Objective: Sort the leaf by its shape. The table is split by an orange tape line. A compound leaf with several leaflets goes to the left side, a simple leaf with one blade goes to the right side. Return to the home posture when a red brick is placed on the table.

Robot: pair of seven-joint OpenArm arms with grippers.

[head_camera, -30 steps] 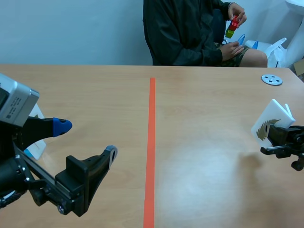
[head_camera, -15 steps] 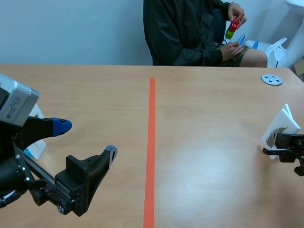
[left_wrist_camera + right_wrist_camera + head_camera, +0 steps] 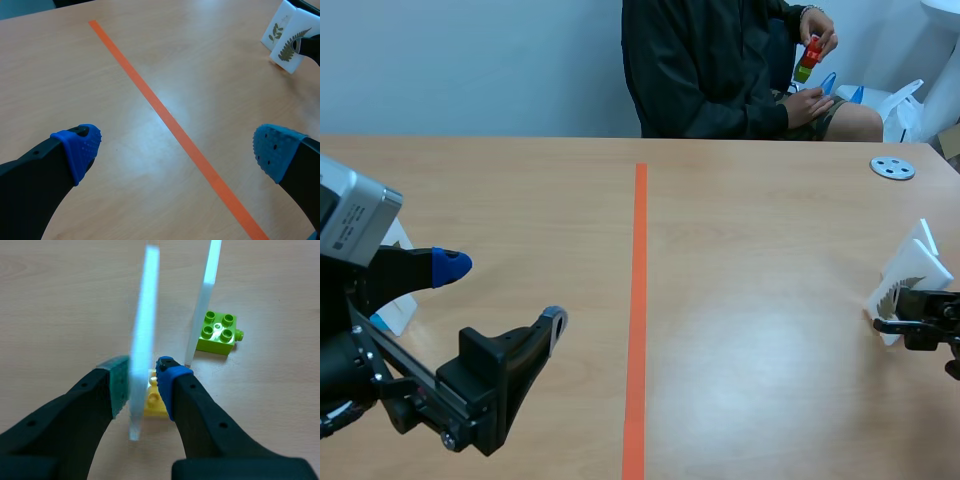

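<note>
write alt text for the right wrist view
The right gripper pinches a thin white card, seen edge-on. A yellow brick lies just beyond its fingertips; a second white card stands beside a green brick on the wooden table.

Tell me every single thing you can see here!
light wooden table: 1, tan, under everything.
white card with a fern-like leaf picture: 1, white, held by the right gripper, table's right side.
white card with a small leaf picture: 1, white, just beyond it.
lime-green studded brick: 1, green, by the second card.
yellow studded brick: 1, yellow, under the held card.
grey holed disc: 1, grey, table's far right.
partly hidden white card: 1, white, table's left edge.
orange tape line: 1, down the table's middle.
person in a dark jacket: 1, across the table.
red-and-green brick stack: 1, in the person's hand.
left gripper: 1, black, blue pads, open.
right gripper: 1, black, shut on the fern card.
</note>
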